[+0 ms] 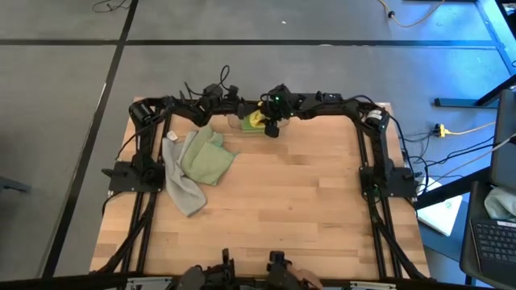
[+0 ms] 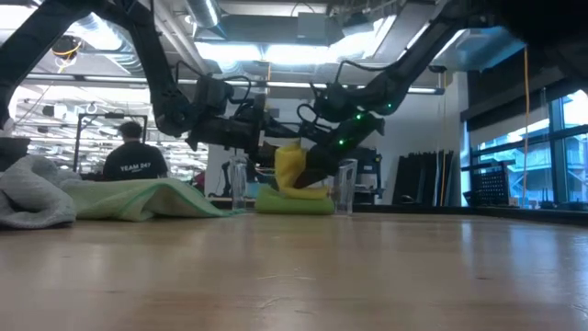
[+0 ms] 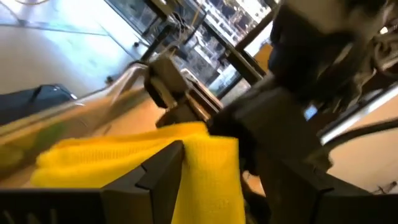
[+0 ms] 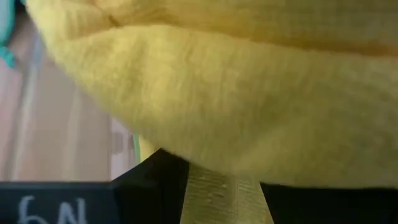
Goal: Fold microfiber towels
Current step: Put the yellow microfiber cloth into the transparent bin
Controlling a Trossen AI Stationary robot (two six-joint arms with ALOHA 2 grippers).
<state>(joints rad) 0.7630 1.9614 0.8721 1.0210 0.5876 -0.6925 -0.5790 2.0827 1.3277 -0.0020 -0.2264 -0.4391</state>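
A yellow towel [image 2: 290,169] is bunched up over a bright green towel [image 2: 294,203] that lies inside a clear bin [image 2: 346,188] at the table's far middle. My left gripper [image 1: 244,113] reaches it from the left and my right gripper [image 1: 269,126] from the right, both part open around the yellow cloth. A pale sage towel [image 1: 206,158] lies crumpled at the table's left, partly over a grey towel [image 1: 182,184]. My left gripper has a fold of the yellow towel [image 3: 208,171] between its two fingers [image 3: 155,180], coming in about level from the table's left. The cloth spreads slack in front of the fingers. My right gripper has bunched yellow cloth [image 4: 222,190] between its fingers [image 4: 155,177], slanting down from the right; the towel [image 4: 249,93] bulges over them and hides the rest.
The bin's clear walls [image 2: 239,187] stand on both sides of the green towel. Bare wood [image 1: 306,201] takes up the table's middle, right and near part. A person [image 2: 134,158] sits in the room beyond the table.
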